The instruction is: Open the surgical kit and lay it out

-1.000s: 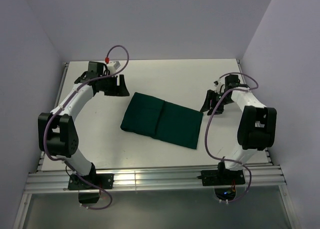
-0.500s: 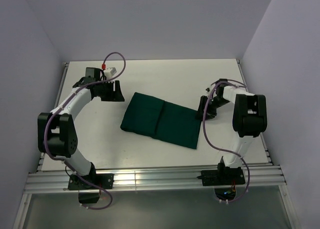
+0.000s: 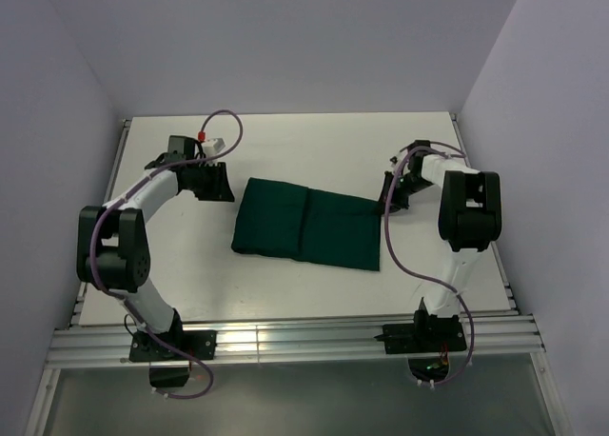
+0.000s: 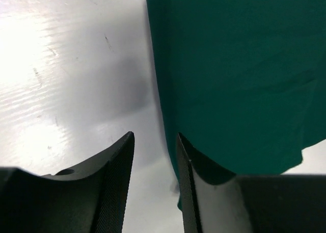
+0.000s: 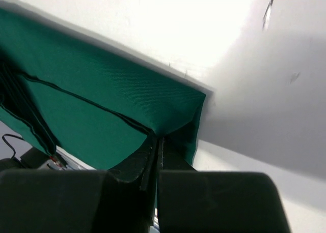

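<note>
The surgical kit (image 3: 309,225) is a dark green cloth wrap lying folded flat in the middle of the white table. My right gripper (image 3: 388,200) is at its far right corner. In the right wrist view the jaws (image 5: 158,139) are shut on that corner, and the cloth (image 5: 102,103) is bunched into them. My left gripper (image 3: 219,183) sits low just off the wrap's far left corner. Seen from the left wrist, its fingers (image 4: 155,135) stand apart over bare table. The right finger (image 4: 187,182) is just off the edge of the cloth (image 4: 234,80), and nothing is pinched.
The white table (image 3: 314,141) is boxed in by pale walls at the back and on both sides. A metal rail (image 3: 285,341) runs along the near edge by the arm bases. Purple cables (image 3: 221,120) loop above both wrists.
My right gripper moved onto the wrap's far right corner and shut on it, tugging that end slightly. My left gripper shifted a little and its fingers narrowed.
</note>
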